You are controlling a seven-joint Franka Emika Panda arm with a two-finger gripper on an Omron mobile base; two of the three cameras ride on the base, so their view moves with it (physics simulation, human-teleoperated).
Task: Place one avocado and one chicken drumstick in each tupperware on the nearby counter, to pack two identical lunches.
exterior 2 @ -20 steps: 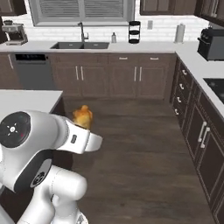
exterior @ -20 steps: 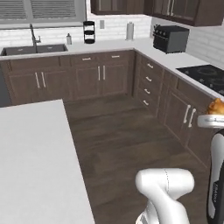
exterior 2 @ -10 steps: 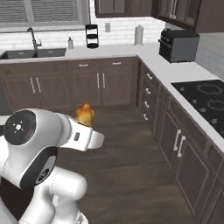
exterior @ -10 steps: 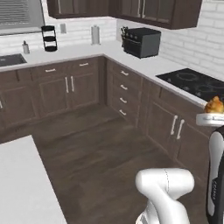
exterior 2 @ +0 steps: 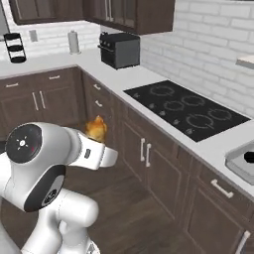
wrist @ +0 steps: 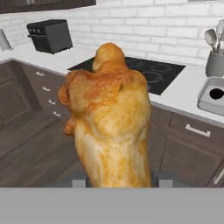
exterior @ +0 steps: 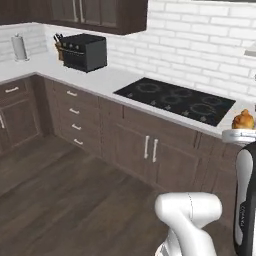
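Looking at your end effector (wrist: 117, 177) — it's clamped on the golden-orange chicken drumstick (wrist: 111, 118), up over the floor, well short of the bench (wrist: 183, 89) — tupperware (wrist: 211, 97) holds a near-black avocado (wrist: 216, 93).

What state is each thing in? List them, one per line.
end effector: shut on the chicken drumstick
chicken drumstick: golden-orange, held upright off the counter
tupperware: on the counter, holding one near-black avocado
cabinet doors: shut
drawers: shut
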